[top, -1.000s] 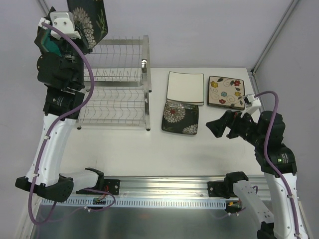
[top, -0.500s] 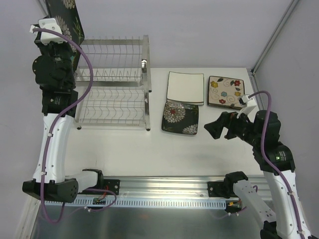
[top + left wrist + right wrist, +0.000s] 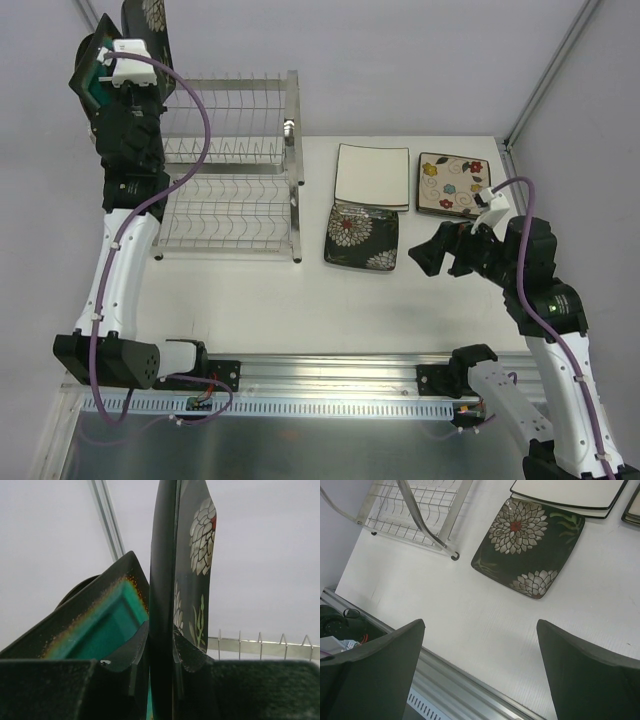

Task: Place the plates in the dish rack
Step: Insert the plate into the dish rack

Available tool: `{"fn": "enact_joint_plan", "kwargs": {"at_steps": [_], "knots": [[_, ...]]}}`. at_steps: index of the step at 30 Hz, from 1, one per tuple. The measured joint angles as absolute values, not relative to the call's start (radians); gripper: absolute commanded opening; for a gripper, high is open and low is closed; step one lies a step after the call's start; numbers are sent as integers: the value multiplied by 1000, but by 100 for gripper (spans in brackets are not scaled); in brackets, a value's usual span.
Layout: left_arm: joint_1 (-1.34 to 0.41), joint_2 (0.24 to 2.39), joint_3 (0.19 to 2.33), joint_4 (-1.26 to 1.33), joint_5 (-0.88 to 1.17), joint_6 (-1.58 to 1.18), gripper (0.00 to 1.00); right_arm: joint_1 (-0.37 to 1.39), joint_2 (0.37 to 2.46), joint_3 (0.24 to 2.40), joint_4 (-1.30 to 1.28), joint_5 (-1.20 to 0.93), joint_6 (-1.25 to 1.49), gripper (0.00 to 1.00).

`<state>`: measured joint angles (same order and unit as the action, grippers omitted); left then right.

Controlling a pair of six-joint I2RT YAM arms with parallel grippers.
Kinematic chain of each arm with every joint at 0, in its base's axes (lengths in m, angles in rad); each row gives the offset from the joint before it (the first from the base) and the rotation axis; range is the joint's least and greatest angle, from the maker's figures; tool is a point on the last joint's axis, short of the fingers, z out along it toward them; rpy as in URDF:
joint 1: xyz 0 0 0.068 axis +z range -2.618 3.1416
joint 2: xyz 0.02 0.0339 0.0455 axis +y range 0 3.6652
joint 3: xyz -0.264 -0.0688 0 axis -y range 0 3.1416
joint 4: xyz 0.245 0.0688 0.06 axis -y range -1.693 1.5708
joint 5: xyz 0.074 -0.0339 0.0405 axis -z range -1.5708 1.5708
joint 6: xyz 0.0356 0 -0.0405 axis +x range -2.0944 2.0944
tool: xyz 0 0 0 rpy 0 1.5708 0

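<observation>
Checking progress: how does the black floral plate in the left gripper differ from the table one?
Held plate stands on edge; table plate lies flat. Held plate is clamped in the left gripper near the dish rack's far-left corner; table plate rests untouched right of it. Both are black with white chrysanthemums.

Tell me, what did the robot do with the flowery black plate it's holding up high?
The left arm swung the black chrysanthemum plate leftward, off the dish rack's far corner, turning it nearly edge-on; its jaws stayed shut on it. The right arm barely shifted, jaws open. The white plate, flowered cream plate, other black plate and the rack stayed put.
</observation>
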<state>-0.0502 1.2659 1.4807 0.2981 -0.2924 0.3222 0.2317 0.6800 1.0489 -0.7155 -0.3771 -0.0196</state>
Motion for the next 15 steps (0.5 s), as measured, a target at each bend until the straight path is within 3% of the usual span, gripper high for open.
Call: {"fn": "enact_joint_plan", "kwargs": {"at_steps": [15], "knots": [[-43, 1275, 1431, 419, -332, 368, 0, 232, 695, 1048, -715, -371, -21, 100]]}}
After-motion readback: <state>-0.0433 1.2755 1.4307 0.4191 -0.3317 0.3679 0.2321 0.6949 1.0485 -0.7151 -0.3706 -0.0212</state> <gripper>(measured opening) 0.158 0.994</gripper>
